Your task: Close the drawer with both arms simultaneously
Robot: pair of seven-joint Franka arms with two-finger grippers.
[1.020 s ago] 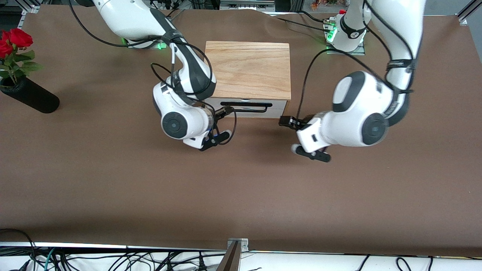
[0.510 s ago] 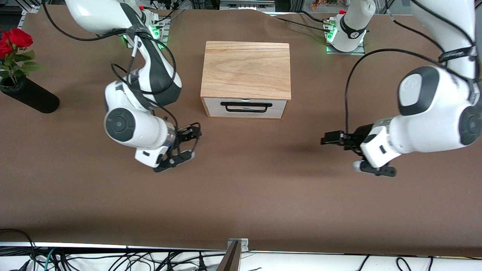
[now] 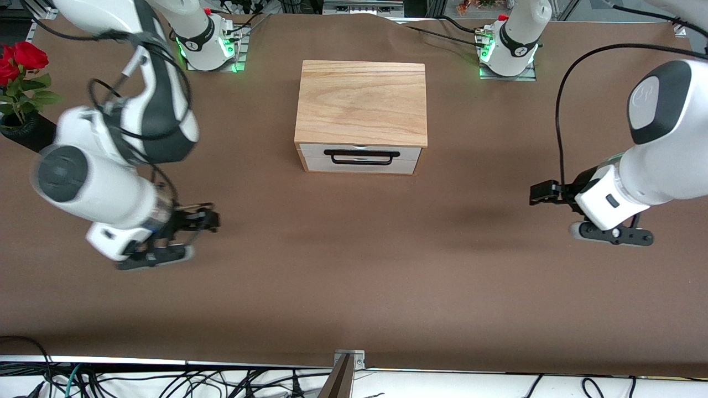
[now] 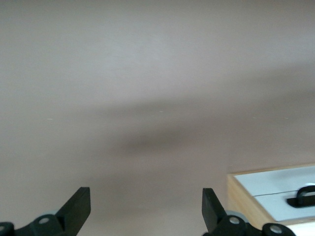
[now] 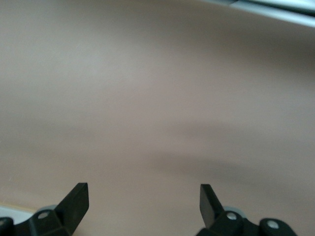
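Brown table (image 3: 354, 276) — oak box (image 3: 362, 102), vase (image 3: 27, 135)

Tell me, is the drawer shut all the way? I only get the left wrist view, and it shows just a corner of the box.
Observer: Yes. In the front view the drawer sits with its white front flush in the box, and nothing sticks out.
Operator: Where is the other hand?
Observer: The right gripper is over the bare table toward the right arm's end. It is apart from the box, with its fingers open.
Operator: Is my hand touching the box?
Observer: No. The left gripper is over the table toward the left arm's end, with a clear gap between it and the box.
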